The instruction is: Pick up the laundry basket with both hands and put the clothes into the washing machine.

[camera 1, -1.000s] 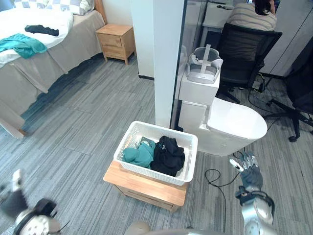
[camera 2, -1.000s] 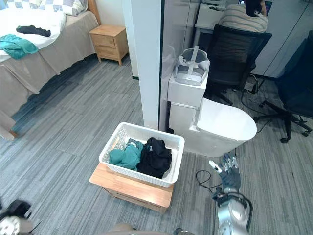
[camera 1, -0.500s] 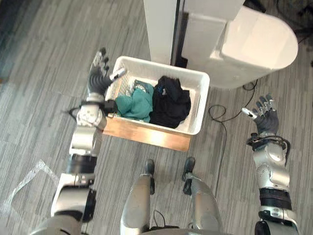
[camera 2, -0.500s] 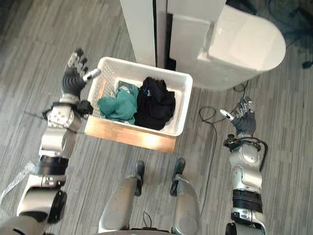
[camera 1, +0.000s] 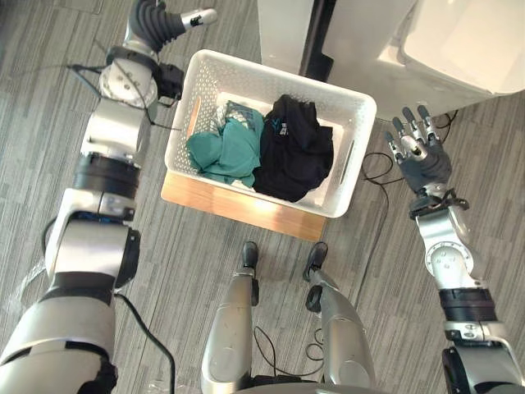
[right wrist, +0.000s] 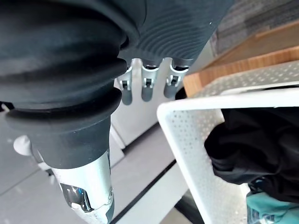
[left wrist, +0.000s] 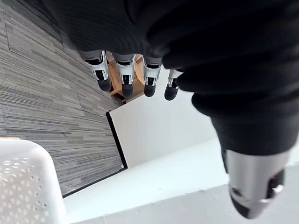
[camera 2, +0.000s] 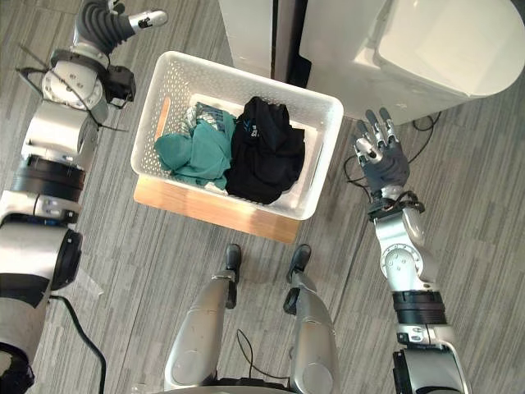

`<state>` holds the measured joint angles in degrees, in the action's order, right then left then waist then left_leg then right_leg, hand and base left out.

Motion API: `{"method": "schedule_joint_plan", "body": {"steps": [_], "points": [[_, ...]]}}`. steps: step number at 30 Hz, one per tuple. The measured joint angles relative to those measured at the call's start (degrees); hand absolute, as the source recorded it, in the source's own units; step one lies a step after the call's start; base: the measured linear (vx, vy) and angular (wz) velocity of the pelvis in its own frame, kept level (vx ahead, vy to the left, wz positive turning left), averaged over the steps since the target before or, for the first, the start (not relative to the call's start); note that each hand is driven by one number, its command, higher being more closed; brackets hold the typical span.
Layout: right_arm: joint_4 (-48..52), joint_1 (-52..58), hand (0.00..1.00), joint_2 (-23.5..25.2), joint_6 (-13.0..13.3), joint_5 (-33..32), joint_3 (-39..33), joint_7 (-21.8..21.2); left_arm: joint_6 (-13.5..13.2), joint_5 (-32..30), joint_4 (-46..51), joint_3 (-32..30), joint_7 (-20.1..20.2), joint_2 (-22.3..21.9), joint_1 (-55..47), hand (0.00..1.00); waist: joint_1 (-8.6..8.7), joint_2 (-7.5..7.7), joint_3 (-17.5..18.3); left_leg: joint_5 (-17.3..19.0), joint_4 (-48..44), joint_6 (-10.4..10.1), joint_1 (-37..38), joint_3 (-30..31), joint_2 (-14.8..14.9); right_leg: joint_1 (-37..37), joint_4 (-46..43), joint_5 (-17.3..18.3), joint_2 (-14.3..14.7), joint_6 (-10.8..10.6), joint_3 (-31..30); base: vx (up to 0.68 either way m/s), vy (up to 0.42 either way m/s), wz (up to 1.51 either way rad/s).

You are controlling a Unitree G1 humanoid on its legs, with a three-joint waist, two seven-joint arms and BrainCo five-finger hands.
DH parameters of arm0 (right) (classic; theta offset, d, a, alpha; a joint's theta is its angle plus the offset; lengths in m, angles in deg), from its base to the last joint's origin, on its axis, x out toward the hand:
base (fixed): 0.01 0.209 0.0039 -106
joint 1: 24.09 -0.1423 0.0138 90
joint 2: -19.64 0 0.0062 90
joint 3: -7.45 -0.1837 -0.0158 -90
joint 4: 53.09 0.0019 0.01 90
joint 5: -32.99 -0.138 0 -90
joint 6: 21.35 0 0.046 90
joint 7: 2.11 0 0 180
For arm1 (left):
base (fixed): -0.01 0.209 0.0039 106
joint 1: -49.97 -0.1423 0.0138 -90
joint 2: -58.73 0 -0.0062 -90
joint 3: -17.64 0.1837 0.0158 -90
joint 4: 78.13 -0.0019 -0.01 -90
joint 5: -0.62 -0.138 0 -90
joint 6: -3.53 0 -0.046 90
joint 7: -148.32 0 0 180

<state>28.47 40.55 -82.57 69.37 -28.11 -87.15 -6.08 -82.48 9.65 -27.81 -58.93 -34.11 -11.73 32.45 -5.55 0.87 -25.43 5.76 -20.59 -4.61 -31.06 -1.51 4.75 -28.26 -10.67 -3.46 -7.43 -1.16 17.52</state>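
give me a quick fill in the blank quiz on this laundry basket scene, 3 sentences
1. The white laundry basket sits on a low ____ table.
2. Inside the basket, the teal garment lies on the robot's ____ side of the black garment.
3. The left hand and the right hand flank the basket without touching it, and both are ____.

Missing words: wooden; left; open
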Motion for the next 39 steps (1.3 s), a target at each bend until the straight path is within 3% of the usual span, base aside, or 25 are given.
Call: {"method": "schedule_joint_plan", "body": {"steps": [3, 11, 15, 17, 20, 22, 27, 30, 36, 39], "points": [[-2.0, -1.2, 0.00, -1.9, -0.3, -1.8, 3.0, -0.2, 0.0, -1.4, -6.2, 1.5, 1.0, 1.2, 2.5, 0.00, -0.03, 1.12, -0.7, 0.0, 0.2, 0.0, -0.4, 0.1, 0.6, -0.2, 0.6, -0.1, 0.6, 0.1, 0.3, 0.03, -0.020, 0.01], [-1.7, 0.0, 0.00, -3.5, -1.2, -2.4, 7.5, -2.5, -0.3, -10.6, -10.4, 2.1, 1.7, 3.6, 3.5, 0.00, -0.13, 1.75, -2.1, -0.7, 0.6, -0.9, -1.6, -0.2, 1.9, -1.0, 0.9, -0.5, 1.7, 0.7, 1.2, 0.04, -0.018, 0.01], [1.4, 4.6, 0.00, -4.8, -1.5, -2.3, 7.7, -3.1, -0.8, -12.5, -6.8, 5.4, 6.3, 10.5, 1.5, 0.00, -0.65, 1.75, -2.1, -0.7, 0.6, -0.9, -2.4, -0.3, 3.0, -1.6, 1.3, -0.5, 2.7, 0.7, 1.2, 0.03, -0.040, -0.03], [1.5, 6.8, 0.00, -6.4, -2.6, -1.8, 8.2, -4.4, -1.0, -12.6, -4.4, 8.8, 9.2, 14.2, -0.2, 0.00, -1.52, 1.75, -2.1, -0.7, 0.6, -0.9, -2.4, -0.4, 3.5, -1.5, 1.7, -0.6, 3.3, 0.9, 1.2, 0.03, -0.052, -0.07], [2.2, 8.1, 0.00, -9.2, -3.5, -1.5, 9.5, -5.1, -2.5, -12.9, -0.1, 14.8, 12.6, 19.5, -4.4, 0.00, -1.51, 1.75, -2.1, -0.7, 0.8, -0.9, -2.4, -0.6, 4.0, -1.5, 1.8, -0.6, 3.7, 0.9, 1.2, 0.01, -0.029, -0.01], [3.2, 8.9, 0.00, -10.5, -3.5, -1.5, 10.2, -5.6, -3.6, -14.5, 1.3, 18.6, 14.5, 21.5, -6.9, 0.00, -1.51, 1.76, -2.1, -0.7, 0.8, -0.9, -2.4, -0.8, 4.2, -1.5, 1.8, -0.6, 3.9, 0.9, 1.2, 0.00, 0.000, 0.00], [3.9, 9.6, 0.00, -11.1, -3.5, -1.5, 12.5, -6.9, -5.2, -21.1, 2.1, 20.4, 16.7, 25.0, -15.1, 0.00, -1.55, 1.76, -2.1, -0.7, 0.7, -0.9, -2.4, -1.7, 5.3, -1.3, 3.2, -1.9, 5.0, 0.6, -0.1, -0.01, -0.012, -0.08], [4.9, 9.6, 0.00, -11.6, -3.3, -1.5, 13.3, -7.5, -5.2, -19.6, 2.4, 22.7, 17.7, 26.7, -18.4, 0.00, -1.51, 1.75, -2.1, -0.7, 0.5, -0.9, -2.4, -2.4, 5.5, -1.1, 4.2, -1.9, 5.3, 0.6, -0.6, -0.03, -0.033, -0.10], [4.7, 9.9, 0.00, -12.1, -3.2, 3.6, 14.2, -6.4, -5.2, -15.1, 7.1, 21.5, 15.5, 27.2, -23.2, 0.00, -0.93, 1.77, -2.1, -0.7, -0.1, -0.9, -3.0, -3.1, 6.0, -1.1, 4.9, -1.9, 5.6, 0.6, -0.7, -0.01, -0.025, -0.03], [4.2, 9.3, 0.00, -11.9, -3.3, 7.2, 14.2, -6.0, -4.0, -13.6, 7.1, 14.9, 11.1, 22.8, -24.9, 0.00, -0.82, 1.83, -2.0, -0.7, -0.4, -0.9, -3.7, -3.1, 6.1, -1.3, 4.9, -2.0, 5.6, 0.6, -0.4, 0.01, -0.010, 0.06]]}}
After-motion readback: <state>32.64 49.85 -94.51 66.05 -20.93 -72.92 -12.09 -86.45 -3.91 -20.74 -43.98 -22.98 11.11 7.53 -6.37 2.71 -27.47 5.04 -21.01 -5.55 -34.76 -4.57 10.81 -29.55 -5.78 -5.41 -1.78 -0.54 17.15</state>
